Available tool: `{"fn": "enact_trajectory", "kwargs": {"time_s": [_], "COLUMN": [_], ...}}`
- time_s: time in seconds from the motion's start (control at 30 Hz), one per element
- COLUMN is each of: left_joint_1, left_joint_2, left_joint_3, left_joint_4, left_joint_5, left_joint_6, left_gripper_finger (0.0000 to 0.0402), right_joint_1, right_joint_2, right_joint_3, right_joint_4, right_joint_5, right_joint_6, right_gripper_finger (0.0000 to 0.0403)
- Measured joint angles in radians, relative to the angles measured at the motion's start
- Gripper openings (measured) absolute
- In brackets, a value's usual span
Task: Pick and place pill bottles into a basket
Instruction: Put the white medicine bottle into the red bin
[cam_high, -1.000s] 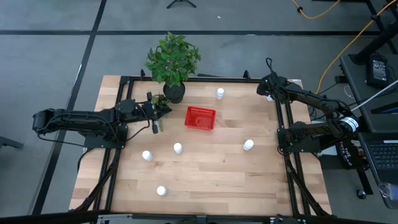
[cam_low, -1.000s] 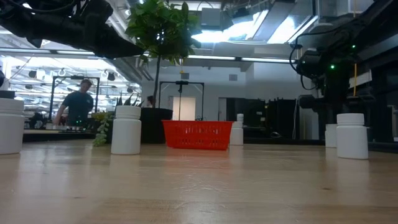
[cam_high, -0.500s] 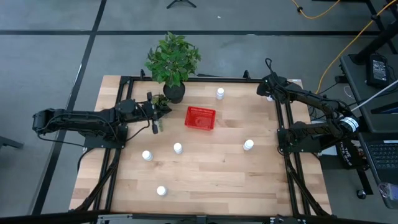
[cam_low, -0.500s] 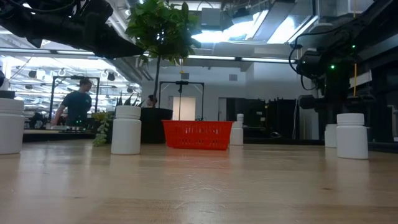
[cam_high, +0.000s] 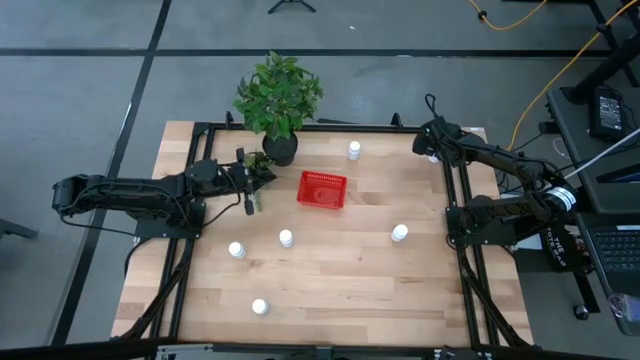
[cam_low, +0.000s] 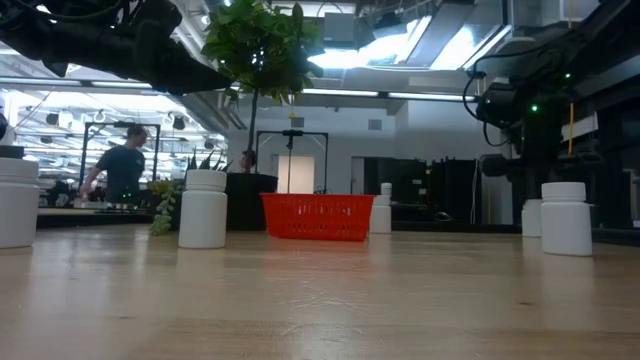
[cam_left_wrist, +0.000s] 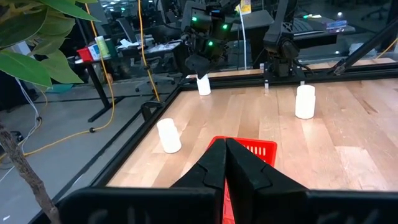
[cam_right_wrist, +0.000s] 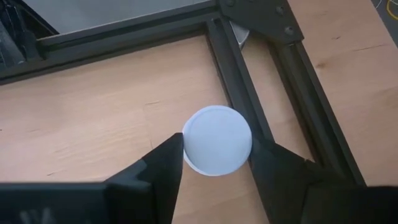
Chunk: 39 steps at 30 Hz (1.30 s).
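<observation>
The red mesh basket (cam_high: 322, 189) stands on the table a little beyond its middle; it also shows in the low view (cam_low: 318, 216). Several white pill bottles stand upright on their bases: one beyond the basket (cam_high: 354, 150), one to its right (cam_high: 400, 233), three toward the near left (cam_high: 286, 238) (cam_high: 237, 250) (cam_high: 259, 307). Another bottle (cam_right_wrist: 217, 140) stands at the far right corner. My right gripper (cam_right_wrist: 219, 160) is open above it, one finger on either side of its cap. My left gripper (cam_high: 250, 203) is shut and empty, left of the basket (cam_left_wrist: 249, 149).
A potted plant (cam_high: 279, 100) in a black pot stands at the far left, close to my left gripper. A black metal frame (cam_high: 455, 190) runs along the table's edges, right beside the corner bottle. A person (cam_low: 124, 170) is in the room beyond the table.
</observation>
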<state>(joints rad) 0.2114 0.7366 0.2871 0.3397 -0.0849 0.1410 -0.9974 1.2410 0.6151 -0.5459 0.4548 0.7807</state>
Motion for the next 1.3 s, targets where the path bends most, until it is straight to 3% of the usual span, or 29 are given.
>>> {"fn": "enact_trajectory", "kwargs": {"time_s": [0.43, 0.73, 1.3], "left_joint_1": [0.000, 0.000, 0.000], "left_joint_2": [0.000, 0.000, 0.000], "left_joint_3": [0.000, 0.000, 0.000], "left_joint_4": [0.000, 0.000, 0.000], "left_joint_5": [0.000, 0.000, 0.000], "left_joint_6": [0.000, 0.000, 0.001], "left_gripper_finger": [0.0006, 0.0006, 0.0005], "right_joint_1": [0.000, 0.000, 0.068], "right_joint_2": [0.018, 0.018, 0.017], "right_joint_3": [0.000, 0.000, 0.001], "right_joint_4": [0.001, -0.004, 0.012], "right_joint_5": [0.004, 0.016, -0.033], "right_joint_6": [0.027, 0.019, -0.185], "right_gripper_finger": [0.0186, 0.0148, 0.0146]}}
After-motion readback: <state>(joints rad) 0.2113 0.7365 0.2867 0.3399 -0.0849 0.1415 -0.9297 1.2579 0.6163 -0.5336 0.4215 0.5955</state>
